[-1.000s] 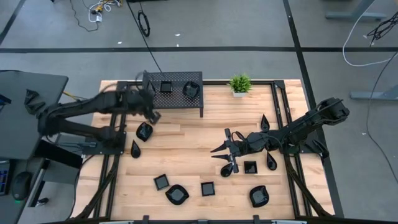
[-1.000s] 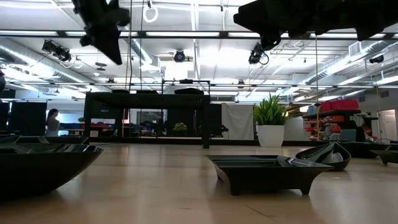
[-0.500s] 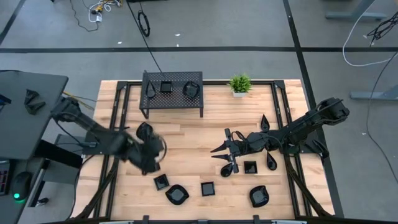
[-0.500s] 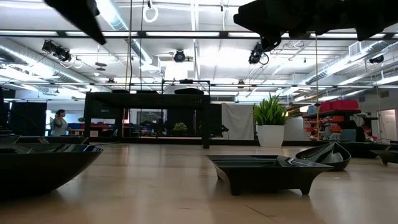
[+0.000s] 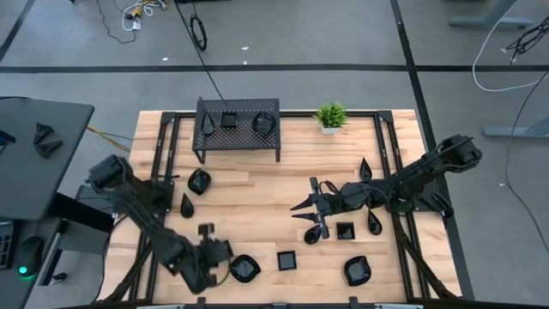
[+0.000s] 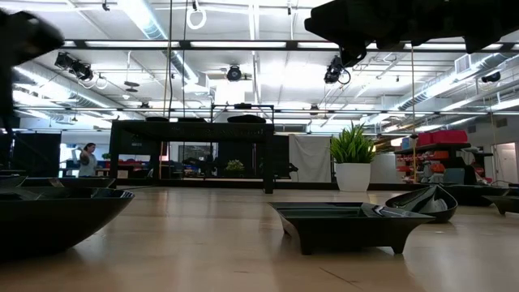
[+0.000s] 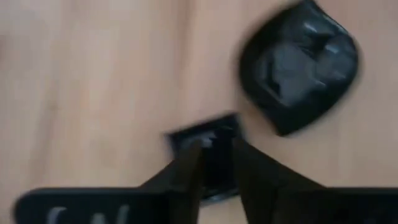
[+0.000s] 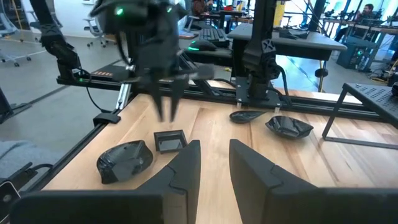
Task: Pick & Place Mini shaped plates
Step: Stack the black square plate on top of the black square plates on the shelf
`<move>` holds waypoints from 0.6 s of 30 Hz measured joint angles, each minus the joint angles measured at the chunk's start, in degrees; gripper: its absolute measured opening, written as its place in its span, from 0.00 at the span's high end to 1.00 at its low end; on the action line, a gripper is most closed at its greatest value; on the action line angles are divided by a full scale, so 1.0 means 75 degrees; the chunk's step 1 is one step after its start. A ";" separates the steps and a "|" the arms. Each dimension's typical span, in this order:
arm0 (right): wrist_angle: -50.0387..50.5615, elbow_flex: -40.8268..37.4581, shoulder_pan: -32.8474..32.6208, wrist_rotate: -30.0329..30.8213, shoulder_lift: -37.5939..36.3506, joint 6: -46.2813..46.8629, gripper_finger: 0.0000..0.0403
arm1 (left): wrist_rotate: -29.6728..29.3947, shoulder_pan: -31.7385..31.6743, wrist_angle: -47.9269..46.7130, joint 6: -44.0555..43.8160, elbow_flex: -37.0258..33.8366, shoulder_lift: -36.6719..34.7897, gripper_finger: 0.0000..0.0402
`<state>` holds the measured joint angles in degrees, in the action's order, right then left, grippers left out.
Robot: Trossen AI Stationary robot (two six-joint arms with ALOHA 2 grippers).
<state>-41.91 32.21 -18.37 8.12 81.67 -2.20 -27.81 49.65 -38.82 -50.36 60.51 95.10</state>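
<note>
Several glossy black mini plates lie on the wooden table [image 5: 257, 202], and three more sit on top of the rack [image 5: 238, 125]. My left gripper [image 5: 214, 251] hangs near the table's near edge, fingers open and pointing down. It stands just above a small square plate [image 7: 208, 134], also seen in the right wrist view [image 8: 169, 142], without touching it. A rounded blob plate [image 7: 298, 65] lies right beside it. My right gripper [image 5: 302, 219] waits open over the table's right half, next to a square plate [image 5: 345, 230].
The black perforated rack stands at the far edge with a green potted plant [image 5: 330, 116] to its right. Teardrop plates [image 5: 187, 206] and a blob plate [image 5: 199, 181] lie on the left. More plates [image 5: 286, 259] [image 5: 358, 271] line the near edge. Bare wood shows in the middle.
My left arm has swung fast from the front of the rack toward the table's near edge and come down. Its gripper now hangs over the square plate near the near-left corner. The plates have not moved.
</note>
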 joint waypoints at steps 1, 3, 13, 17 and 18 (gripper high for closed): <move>0.0000 0.0000 0.0001 0.0000 0.0000 -0.0017 0.79 | 0.0160 0.0061 0.0209 -0.0002 0.0000 0.0152 0.72; -0.0003 0.0000 0.0003 0.0000 0.0000 -0.0052 0.79 | 0.0631 0.0160 0.0548 -0.0002 -0.0003 0.0376 0.65; -0.0012 0.0000 0.0003 0.0001 0.0000 -0.0256 0.79 | 0.0639 0.0353 0.0956 -0.0515 -0.0003 0.0971 0.55; -0.0012 0.0000 0.0003 0.0000 0.0000 -0.0256 0.79 | 0.0496 0.0346 0.0947 -0.0520 -0.0003 0.1086 0.60; -0.0012 0.0000 0.0003 0.0002 0.0000 -0.0256 0.79 | 0.0461 0.0347 0.0933 -0.0521 -0.0003 0.1086 0.61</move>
<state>-42.00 32.21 -18.35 8.13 81.67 -4.12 -24.35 52.25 -31.82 -54.26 60.49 103.24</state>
